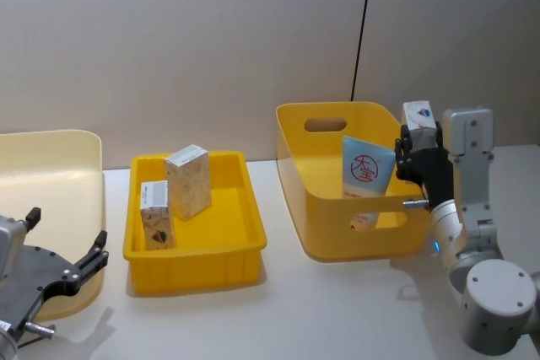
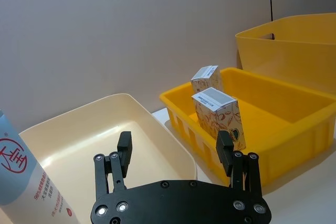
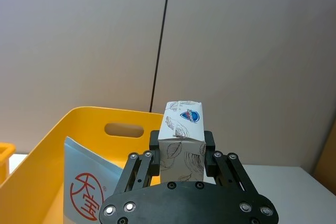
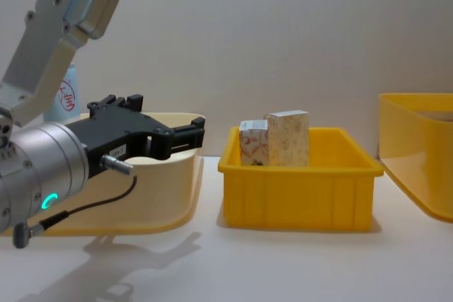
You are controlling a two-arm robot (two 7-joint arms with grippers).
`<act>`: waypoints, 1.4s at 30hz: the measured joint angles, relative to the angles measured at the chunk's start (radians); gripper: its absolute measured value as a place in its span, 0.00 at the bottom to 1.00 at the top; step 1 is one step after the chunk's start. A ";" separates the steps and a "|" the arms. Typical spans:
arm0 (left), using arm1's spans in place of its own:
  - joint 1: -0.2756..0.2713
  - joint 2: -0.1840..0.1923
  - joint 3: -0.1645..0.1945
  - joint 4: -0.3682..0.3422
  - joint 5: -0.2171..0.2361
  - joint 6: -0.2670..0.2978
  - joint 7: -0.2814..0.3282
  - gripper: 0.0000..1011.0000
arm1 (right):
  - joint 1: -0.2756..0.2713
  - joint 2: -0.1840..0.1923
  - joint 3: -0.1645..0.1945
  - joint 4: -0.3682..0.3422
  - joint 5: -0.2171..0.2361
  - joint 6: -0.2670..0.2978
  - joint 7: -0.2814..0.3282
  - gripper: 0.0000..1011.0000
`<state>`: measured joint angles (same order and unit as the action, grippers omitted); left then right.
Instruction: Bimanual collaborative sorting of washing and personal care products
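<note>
The right gripper (image 3: 181, 148) clamped a patterned box (image 3: 182, 135) above the tall yellow bin (image 1: 325, 200) holding a blue tube (image 1: 367, 173); the left gripper (image 2: 176, 156) hung open beside the cream basin (image 2: 105, 129).

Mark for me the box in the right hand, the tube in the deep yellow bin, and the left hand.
box (image 3: 181, 140), right wrist view, front face above the fingers
tube (image 1: 368, 171), head view, red logo
left hand (image 2: 175, 150), left wrist view, midway between fingertips
</note>
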<state>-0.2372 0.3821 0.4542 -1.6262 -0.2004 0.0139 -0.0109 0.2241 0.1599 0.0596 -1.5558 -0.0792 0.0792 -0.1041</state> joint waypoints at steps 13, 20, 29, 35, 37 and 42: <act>0.000 0.000 0.000 0.000 0.000 0.000 0.000 0.99 | 0.005 -0.015 0.001 0.009 -0.006 0.024 0.015 0.45; 0.000 0.000 0.000 0.000 0.000 0.000 0.000 0.99 | 0.004 -0.021 0.003 0.010 -0.006 0.033 0.017 0.63; 0.000 0.000 0.000 0.000 0.000 0.000 0.000 0.99 | 0.004 -0.025 0.004 0.011 -0.006 0.042 0.019 0.85; 0.000 0.000 0.000 0.000 0.000 0.000 0.000 0.99 | -0.001 -0.029 0.003 0.018 -0.007 0.055 0.025 0.98; 0.000 0.000 0.000 0.000 0.000 0.000 0.000 0.99 | -0.004 -0.030 0.002 0.026 -0.009 0.066 0.027 0.99; 0.000 0.000 0.000 0.000 0.000 0.000 0.000 0.99 | -0.003 -0.030 0.004 0.023 -0.009 0.064 0.027 0.99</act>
<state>-0.2372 0.3821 0.4540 -1.6261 -0.2004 0.0139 -0.0109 0.2214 0.1303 0.0637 -1.5329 -0.0883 0.1435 -0.0774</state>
